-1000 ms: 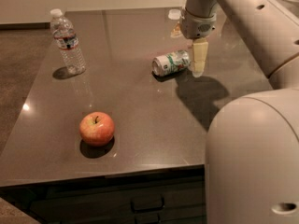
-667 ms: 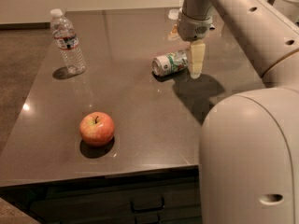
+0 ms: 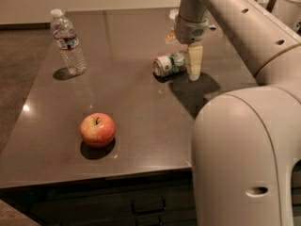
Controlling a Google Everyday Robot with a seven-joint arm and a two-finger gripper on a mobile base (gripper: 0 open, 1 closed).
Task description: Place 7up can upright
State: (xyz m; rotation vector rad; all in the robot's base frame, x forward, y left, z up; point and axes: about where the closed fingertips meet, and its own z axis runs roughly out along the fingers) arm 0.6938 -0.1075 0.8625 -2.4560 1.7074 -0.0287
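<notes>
Dark glossy brown table [image 3: 136, 102]: small white-and-green aluminium 7up can [image 3: 169, 64] lies on its side in the far half, nearer the right edge, silver end facing left. Cream-white robot arm [image 3: 240, 29] reaches in from the right edge; its hand [image 3: 181, 58] hangs over the can's right end with fingers spread, the near cream finger [image 3: 194, 60] pointing down just beside the can, tip a little above the tabletop, the other behind the can. Clear plastic water bottle [image 3: 67, 42] stands upright near the far left corner; red-yellow round apple [image 3: 97, 129] sits near the front edge, well apart from the can.
</notes>
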